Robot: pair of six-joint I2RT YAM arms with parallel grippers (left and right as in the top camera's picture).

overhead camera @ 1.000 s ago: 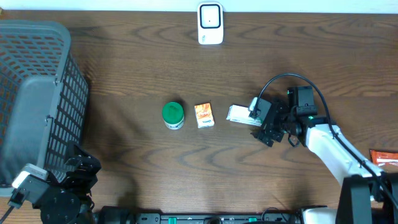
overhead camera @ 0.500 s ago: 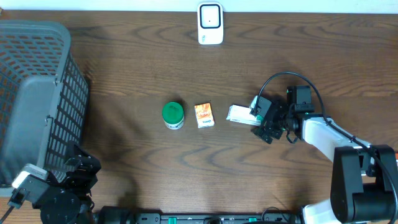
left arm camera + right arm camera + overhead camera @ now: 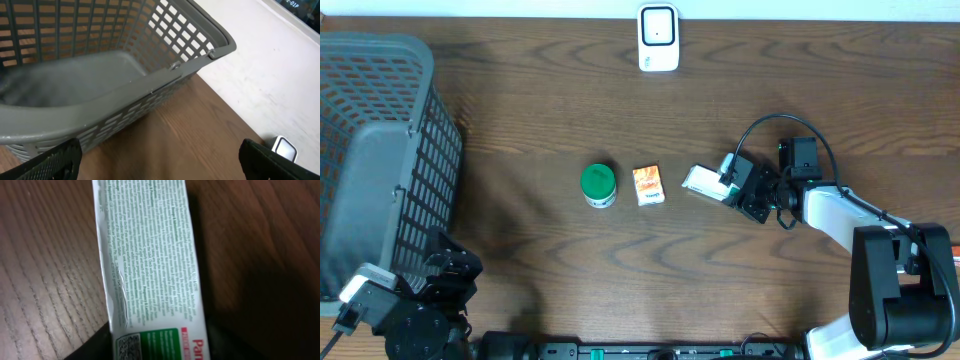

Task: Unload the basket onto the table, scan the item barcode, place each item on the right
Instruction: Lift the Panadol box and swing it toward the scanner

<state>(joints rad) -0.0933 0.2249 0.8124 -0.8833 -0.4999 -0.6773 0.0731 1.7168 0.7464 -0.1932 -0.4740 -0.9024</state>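
The white box (image 3: 703, 181) lies on the counter (image 3: 520, 100) right of centre, just right of the orange packet (image 3: 648, 185); its long axis runs roughly left to right, slightly tilted, free end pointing left toward the packet; the right pincer (image 3: 730, 187) pinches its right end, dark fingers (image 3: 90, 347) pressed to both long edges; the left pincer (image 3: 160, 160) is spread wide beside the grey basket (image 3: 150, 80).

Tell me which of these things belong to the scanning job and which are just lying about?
In the job: white box, right gripper closed on it, white device at the far edge, likely the scanner.
Just lying about: green-lidded jar, small orange box, grey basket, orange packet, open left gripper.
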